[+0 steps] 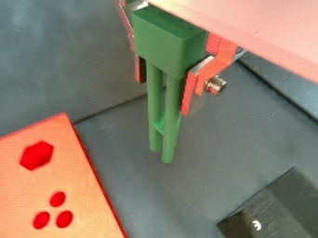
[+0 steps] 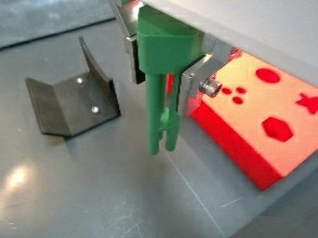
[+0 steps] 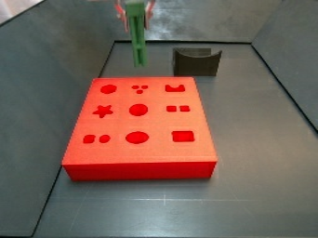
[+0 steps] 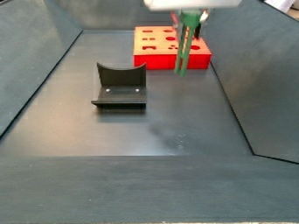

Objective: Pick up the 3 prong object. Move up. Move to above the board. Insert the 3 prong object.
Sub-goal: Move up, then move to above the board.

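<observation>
Your claw (image 2: pixel 162 58) sat at the top of both wrist views, its silver fingers (image 2: pixel 194 67) clamped on the wide cap of the 3 prong object (image 2: pixel 159 93). So the piece was gripped, not loose. Its long axis ran straight down from the claw, upright, with the slim prongs pointing at the floor (image 2: pixel 112 195) and their tips clear of it, as far as the shadow in a wrist view (image 1: pixel 165 102) allowed you to judge.

The relation that mattered: the post hung beside the board (image 3: pixel 137 130), not over it. In a side view it showed at upper centre, beyond the board's far edge and above it (image 3: pixel 134 42). In a wrist view the red block lay at right, close to the prongs but apart from them. My reading was that you were lifted and about to carry across.

The three small dots (image 3: pixel 140 88) sat in the board's far row, the row nearest the post, between a hexagon and a notched rectangle. A short sideways travel should have brought the prongs over them; prong rotation against the dot pattern I could not tell.

The fixture (image 4: pixel 118 86) stood well apart on bare grey floor. The surrounding walls (image 4: pixel 47 52) stood well back from the claw.
</observation>
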You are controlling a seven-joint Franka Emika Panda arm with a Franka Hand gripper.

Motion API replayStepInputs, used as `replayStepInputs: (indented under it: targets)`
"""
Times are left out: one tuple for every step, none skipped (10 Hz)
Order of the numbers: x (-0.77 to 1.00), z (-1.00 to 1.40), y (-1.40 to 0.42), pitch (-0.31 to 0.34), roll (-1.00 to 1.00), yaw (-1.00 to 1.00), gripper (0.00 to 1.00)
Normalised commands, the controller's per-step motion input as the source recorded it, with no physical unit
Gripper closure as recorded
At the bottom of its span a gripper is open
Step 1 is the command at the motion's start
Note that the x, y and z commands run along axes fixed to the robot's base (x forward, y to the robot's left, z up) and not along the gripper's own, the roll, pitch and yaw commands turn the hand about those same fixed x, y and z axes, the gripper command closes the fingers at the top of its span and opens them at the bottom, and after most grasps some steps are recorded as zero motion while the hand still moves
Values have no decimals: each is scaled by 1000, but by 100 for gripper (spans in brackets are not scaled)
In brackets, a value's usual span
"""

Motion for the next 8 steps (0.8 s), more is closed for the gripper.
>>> replayStepInputs:
  targets:
    - [-18, 170, -14, 45, -20, -2, 100]
    - [47, 1000, -295, -205, -266, -212, 100]
    - [45, 1000, -293, -197, -266, -208, 100]
    - [15, 1000, -242, -125, -262, -146, 100]
    - [11, 1000, -213, -74, -251, -113, 100]
    - [7, 1000, -187, -27, -216, -81, 100]
    - [11, 1000, -163, 19, -172, -55, 100]
    - [16, 1000, -148, 48, -150, -42, 100]
